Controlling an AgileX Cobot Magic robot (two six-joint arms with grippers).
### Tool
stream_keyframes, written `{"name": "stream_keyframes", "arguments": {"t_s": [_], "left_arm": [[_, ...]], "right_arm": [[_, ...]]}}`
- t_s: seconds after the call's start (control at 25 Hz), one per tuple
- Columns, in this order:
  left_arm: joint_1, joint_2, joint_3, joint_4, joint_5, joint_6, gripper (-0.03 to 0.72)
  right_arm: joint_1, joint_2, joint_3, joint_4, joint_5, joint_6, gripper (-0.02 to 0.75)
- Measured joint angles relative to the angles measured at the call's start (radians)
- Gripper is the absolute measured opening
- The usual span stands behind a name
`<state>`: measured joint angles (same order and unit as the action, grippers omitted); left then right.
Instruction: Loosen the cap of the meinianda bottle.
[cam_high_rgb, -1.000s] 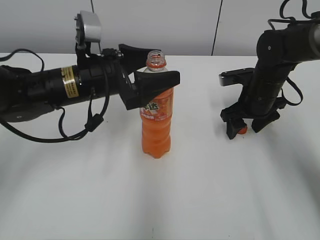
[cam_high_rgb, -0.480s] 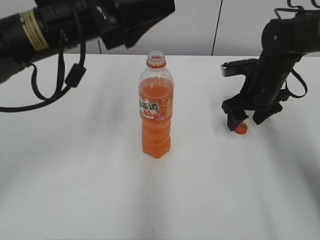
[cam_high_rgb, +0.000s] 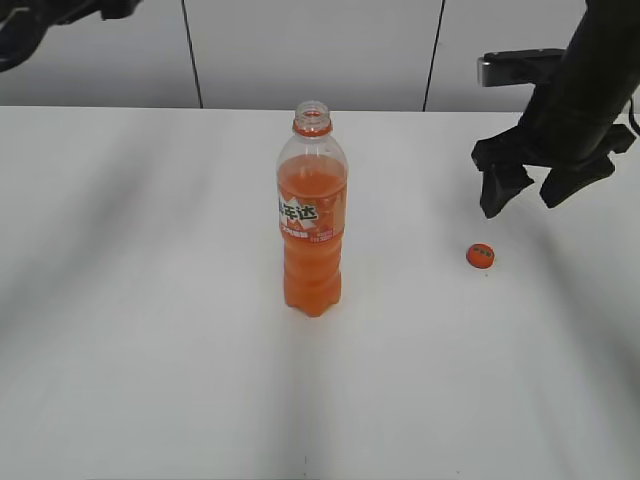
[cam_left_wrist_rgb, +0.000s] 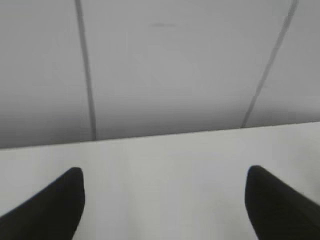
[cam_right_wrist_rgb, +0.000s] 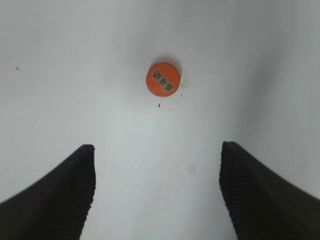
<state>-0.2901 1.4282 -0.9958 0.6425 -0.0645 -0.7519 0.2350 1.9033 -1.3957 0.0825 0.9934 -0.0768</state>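
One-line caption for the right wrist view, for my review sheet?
Open right gripper above the white table, the orange cap lying loose ahead of its fingertips.

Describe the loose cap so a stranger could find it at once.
On the white table, look right of the tall orange drink bottle standing uncapped in the middle. The cap lies flat there, below the open right gripper: a small orange disc, the only loose thing.
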Motion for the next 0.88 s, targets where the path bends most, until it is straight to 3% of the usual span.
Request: {"name": "stream_keyframes", "arguments": {"t_s": [0.2,0.52,0.64,0.88], "left_arm": [[0.066,0.004,-0.076,-0.040,0.355,0.014,0.591],[0.231,0.128,-0.126,-0.589,0.608,0.551,0.591],[0.267,0.202,-0.129,-0.657,0.680,0.641,0.591],[0.276,0.307,-0.129,-0.772,0.727,0.758,0.591]], "right_arm": [[0.000,-0.055,0.000,-0.017,0.078,0.018,0.577],[0.000,-0.155,0.000,-0.083,0.132,0.051,0.577],[-0.016,-0.161,0.000,-0.095,0.151,0.067,0.577],[-0.114,-0.161,0.000,-0.103,0.152,0.086,0.577]]}}
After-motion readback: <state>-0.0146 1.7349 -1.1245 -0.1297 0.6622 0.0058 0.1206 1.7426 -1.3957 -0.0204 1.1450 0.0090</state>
